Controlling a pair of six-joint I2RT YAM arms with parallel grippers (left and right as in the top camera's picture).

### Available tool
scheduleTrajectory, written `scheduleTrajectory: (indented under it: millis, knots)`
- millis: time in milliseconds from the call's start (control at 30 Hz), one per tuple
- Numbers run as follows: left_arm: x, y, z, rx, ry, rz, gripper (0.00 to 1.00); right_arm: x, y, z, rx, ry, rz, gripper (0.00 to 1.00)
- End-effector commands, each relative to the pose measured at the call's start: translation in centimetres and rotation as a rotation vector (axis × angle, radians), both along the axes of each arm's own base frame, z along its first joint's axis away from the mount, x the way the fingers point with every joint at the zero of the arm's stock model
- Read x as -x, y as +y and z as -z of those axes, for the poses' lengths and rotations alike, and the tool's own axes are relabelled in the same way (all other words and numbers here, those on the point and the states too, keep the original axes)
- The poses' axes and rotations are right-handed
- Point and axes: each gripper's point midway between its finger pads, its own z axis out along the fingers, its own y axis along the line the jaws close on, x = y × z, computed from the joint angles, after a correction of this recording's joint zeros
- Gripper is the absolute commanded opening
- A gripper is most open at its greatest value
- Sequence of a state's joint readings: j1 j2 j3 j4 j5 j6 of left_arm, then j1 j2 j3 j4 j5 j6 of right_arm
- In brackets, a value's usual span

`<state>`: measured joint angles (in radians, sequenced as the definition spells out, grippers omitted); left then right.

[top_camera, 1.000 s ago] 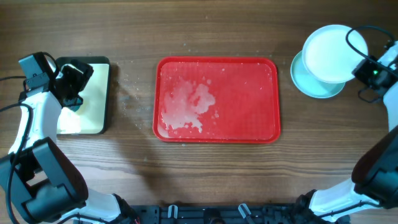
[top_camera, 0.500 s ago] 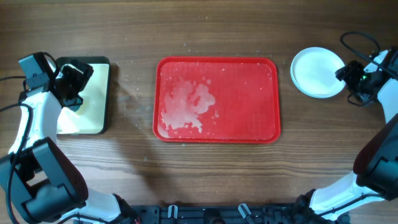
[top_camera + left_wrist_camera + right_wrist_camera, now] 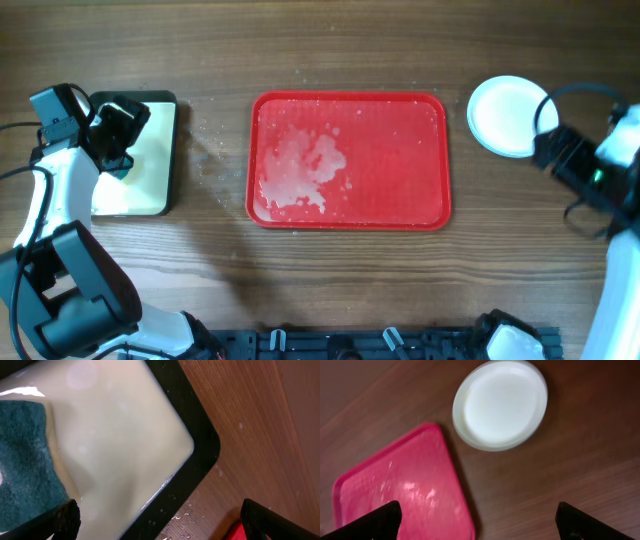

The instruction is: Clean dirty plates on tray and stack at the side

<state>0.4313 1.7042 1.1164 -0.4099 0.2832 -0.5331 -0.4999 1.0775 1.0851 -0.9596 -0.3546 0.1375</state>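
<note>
You are holding the right gripper (image 3: 480,522) spread and empty, with the plates (image 3: 500,404) stacked just ahead of it, beside the tray (image 3: 405,495). In my judgement, a low swing is risking knocking the stack askew.

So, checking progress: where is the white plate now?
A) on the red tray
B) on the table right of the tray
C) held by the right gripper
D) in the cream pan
B: the white plate lies on the table beside the tray, which carries no plate.
</note>
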Motion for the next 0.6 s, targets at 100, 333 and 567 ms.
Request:
scheduleTrajectory:
  millis: [100,333,567]
  knots:
    - [-0.1,-0.2,-0.2,0.003,-0.007,0.008,1.00,3.9,3.1,-1.5,-0.156,-0.033,0.125,1.00]
    - [-0.1,-0.2,-0.2,0.003,-0.007,0.008,1.00,4.1,2.0,-0.9,-0.140,-0.003,0.201,1.00]
    - [-0.1,-0.2,-0.2,0.003,-0.007,0.008,1.00,2.0,3.4,0.3,-0.186,0.001,0.050,1.00]
